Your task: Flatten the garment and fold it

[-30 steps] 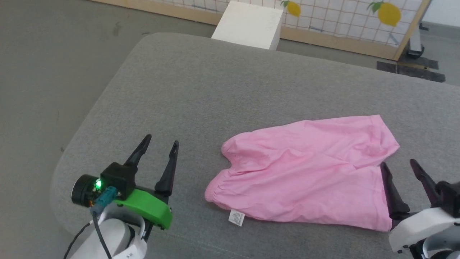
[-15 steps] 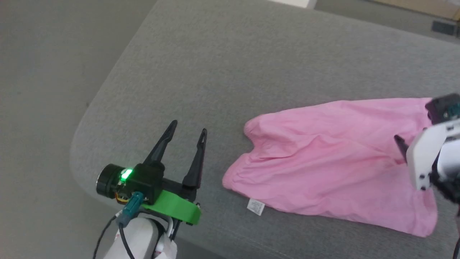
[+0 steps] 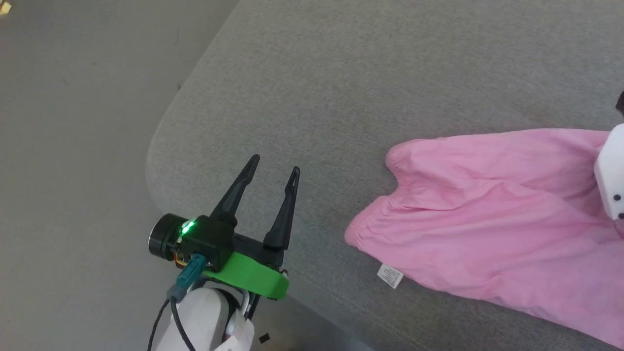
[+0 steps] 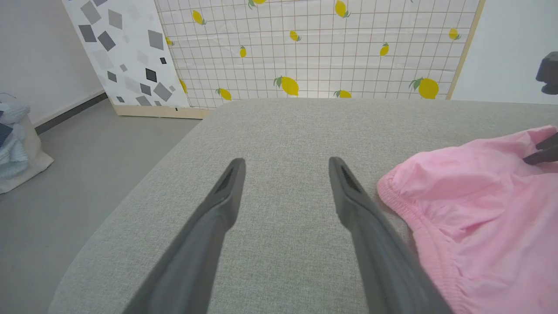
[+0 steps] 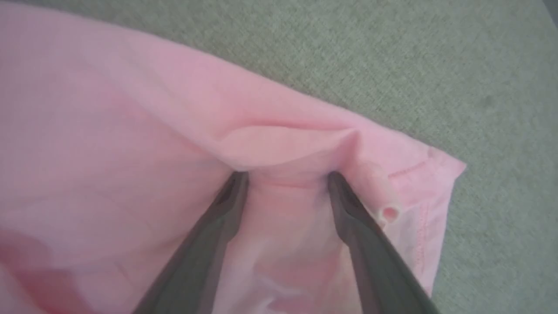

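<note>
Garment [image 3: 487,229], light pink, lies spread on the right of the grey tabletop [image 3: 341,73] in the head view, its white label [image 3: 390,276] at the near edge; the left gripper [image 3: 275,165] hovers open to its left, apart from it.

Left wrist view: the spread fingers frame bare tabletop, the garment's gathered hem [image 4: 405,209] just beside the right one.

Right wrist view: the right gripper [image 5: 286,175] is open, its tips pressed into pink cloth near a corner.

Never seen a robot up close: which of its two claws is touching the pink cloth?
The right gripper: open, its tips against a fold of the garment. The left gripper hangs open over the grey surface.
</note>
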Controlling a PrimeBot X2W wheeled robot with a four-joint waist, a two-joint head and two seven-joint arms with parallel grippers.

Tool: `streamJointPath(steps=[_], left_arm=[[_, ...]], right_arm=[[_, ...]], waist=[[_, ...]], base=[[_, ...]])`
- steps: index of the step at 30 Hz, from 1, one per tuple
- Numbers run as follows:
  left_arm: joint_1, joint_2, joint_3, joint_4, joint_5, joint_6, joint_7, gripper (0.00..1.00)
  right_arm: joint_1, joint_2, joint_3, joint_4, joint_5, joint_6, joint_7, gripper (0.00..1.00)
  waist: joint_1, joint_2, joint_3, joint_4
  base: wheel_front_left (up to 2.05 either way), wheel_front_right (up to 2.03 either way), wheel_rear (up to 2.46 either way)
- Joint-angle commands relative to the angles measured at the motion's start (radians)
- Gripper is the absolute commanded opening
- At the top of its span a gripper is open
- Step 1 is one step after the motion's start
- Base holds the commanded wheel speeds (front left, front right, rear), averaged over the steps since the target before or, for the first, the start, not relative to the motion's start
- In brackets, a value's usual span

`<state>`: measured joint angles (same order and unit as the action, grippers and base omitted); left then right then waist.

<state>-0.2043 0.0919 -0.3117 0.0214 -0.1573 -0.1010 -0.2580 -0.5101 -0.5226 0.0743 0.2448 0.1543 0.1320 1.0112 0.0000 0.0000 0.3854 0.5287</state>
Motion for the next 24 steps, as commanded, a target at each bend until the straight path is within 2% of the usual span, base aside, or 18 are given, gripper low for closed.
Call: streamJointPath(steps=[1,7,8,9,17,24], left_arm=[[0.008,-0.009,0.007,0.003,0.007,-0.007,-0.004,1.00],[0.015,-0.020,0.023,0.023,0.017,-0.019,-0.004,1.00],[0.012,-0.023,0.023,0.029,0.019,-0.023,-0.004,1.00],[0.011,-0.024,0.023,0.030,0.018,-0.024,-0.004,1.00],[0.001,-0.034,0.014,0.021,0.007,-0.028,-0.004,1.00],[-0.001,-0.039,0.010,0.021,-0.003,-0.029,-0.004,1.00]], right_arm=[[0.060,0.012,0.027,0.071,0.006,-0.001,0.002,0.00],[0.010,0.016,-0.009,0.066,-0.026,-0.001,-0.159,0.00],[-0.043,0.017,-0.040,0.063,-0.059,-0.001,-0.237,0.00],[-0.064,0.014,-0.051,0.063,-0.077,-0.001,-0.262,0.00],[-0.217,0.003,-0.156,0.094,-0.220,-0.001,-0.408,0.00],[-0.289,-0.005,-0.158,0.171,-0.337,-0.001,-0.508,0.00]], waist=[[0.0000,0.0000,0.014,0.014],[0.0000,0.0000,-0.009,-0.003],[0.0000,0.0000,-0.017,-0.007],[0.0000,0.0000,-0.019,-0.006],[0.0000,0.0000,0.011,0.021],[0.0000,0.0000,0.038,0.049]], base=[[0.00,0.00,0.00],[0.00,0.00,0.00],[0.00,0.00,0.00],[0.00,0.00,0.00],[0.00,0.00,0.00],[0.00,0.00,0.00]])
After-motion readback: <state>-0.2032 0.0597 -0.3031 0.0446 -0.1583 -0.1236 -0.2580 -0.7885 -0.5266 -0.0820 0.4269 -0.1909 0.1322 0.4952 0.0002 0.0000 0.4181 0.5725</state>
